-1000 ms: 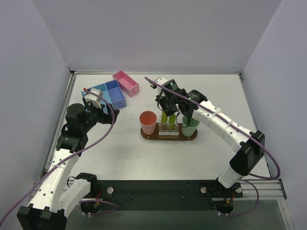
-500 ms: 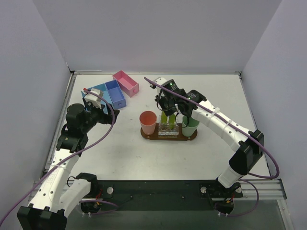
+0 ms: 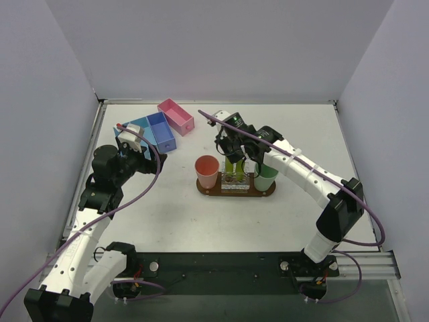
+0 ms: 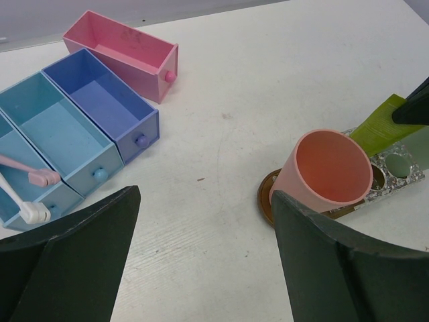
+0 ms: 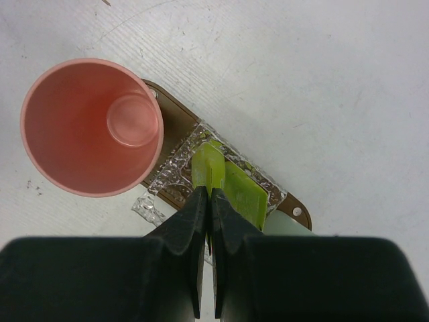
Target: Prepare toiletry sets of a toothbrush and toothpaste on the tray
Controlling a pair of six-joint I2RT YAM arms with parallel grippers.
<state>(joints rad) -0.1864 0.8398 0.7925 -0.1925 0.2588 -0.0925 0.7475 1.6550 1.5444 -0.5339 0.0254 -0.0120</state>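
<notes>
Our right pincer (image 5: pixel 206 193) pinches a toothpaste (image 5: pixel 208 166) upright at the middle of the tray (image 5: pixel 177 119), beside the pink cup (image 5: pixel 90 127) on the tray's end. Our left pincer (image 4: pixel 204 201) hangs spread, well off the tray. Letting go askew could topple the toothpaste.

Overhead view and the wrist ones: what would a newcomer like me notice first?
Mid-table, the right gripper pinches a yellow-green toothpaste tube standing on the dark wooden tray, right beside a salmon-pink cup. Off to the left, a row of blue and pink box bins stands out, with toothbrushes lying in a pale-blue one.
</notes>
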